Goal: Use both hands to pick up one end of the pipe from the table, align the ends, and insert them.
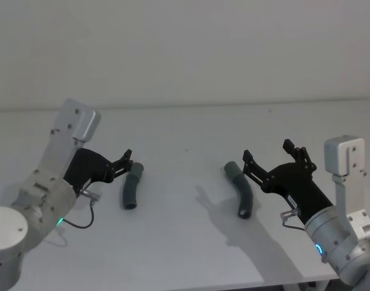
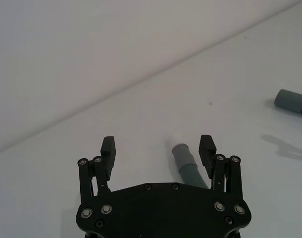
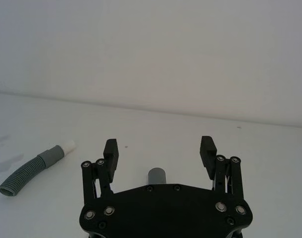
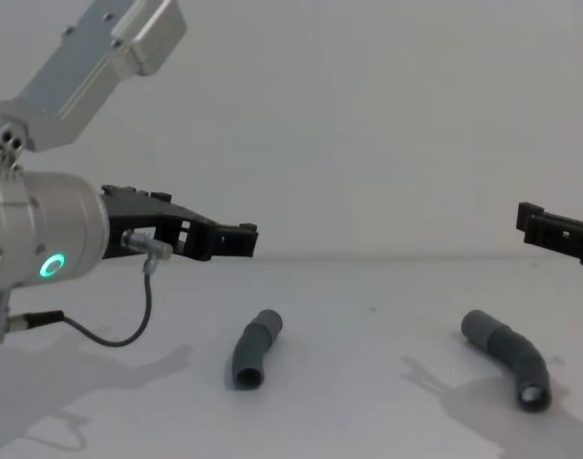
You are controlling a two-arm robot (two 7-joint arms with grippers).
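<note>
A plain pale wall (image 1: 185, 48) stands behind the desk (image 1: 173, 254). The two meet in a long, soft line that runs from side to side. A tiny dark dot (image 1: 186, 150) sits on the desk near the middle, toward the back. Soft grey shadows (image 1: 233, 227) lie on the desk, a big one on the right and a fainter one on the left.

Table (image 1: 185, 242) — plain white-grey. Left hose piece (image 1: 131, 187) and right hose piece (image 1: 241, 189): dark grey, ribbed mid-section; white tip (image 3: 68, 146) on the left one. Left gripper (image 1: 128, 159) and right gripper (image 1: 267, 150) — black; left wrist (image 4: 33, 225) silver with green light ring (image 4: 51, 266).
</note>
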